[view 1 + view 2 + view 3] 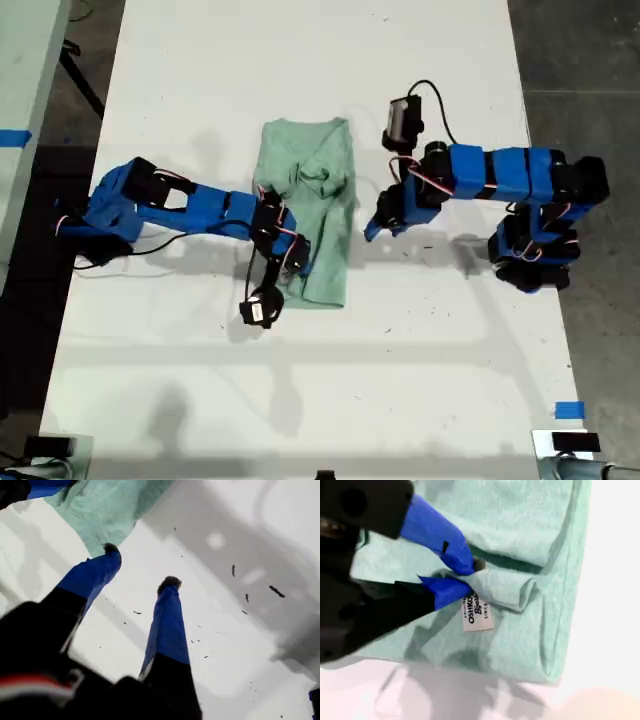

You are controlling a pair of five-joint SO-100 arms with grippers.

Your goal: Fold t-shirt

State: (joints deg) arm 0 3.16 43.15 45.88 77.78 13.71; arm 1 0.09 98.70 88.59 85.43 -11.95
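**teleop_guy:** Mint-green jersey, soft and floppy. The t-shirt (310,190) lies in the centre of the exterior view as a tall, narrow strip, with a rumpled knot of cloth in its upper half. It sits on a smooth white table (430,350) that looks slippery to me. My second gripper (470,577) is clamped on a small rolled ridge of the fabric, right by the white woven label (477,614). My first gripper (141,564) has its jaws spread wide with nothing in them. It's over bare table just beside the shirt's edge, on the exterior view's right.

**foldbot_fan:** What's your worry from here?

**teleop_guy:** Mostly the pinch. It looks like a thin bite of one layer, so if I pull, the ridge could slide out. Or only the top layer comes along and the neat strip opens up.

**foldbot_fan:** And the table?

**teleop_guy:** With that little grip underneath, I'd guess the whole shirt drags instead of folding over. The knot near the collar is also bulky, so anything folded onto it could sit lumpy. If the open gripper comes down to pin the edge, one finger (112,550) could land off the cloth and just scrape the table.
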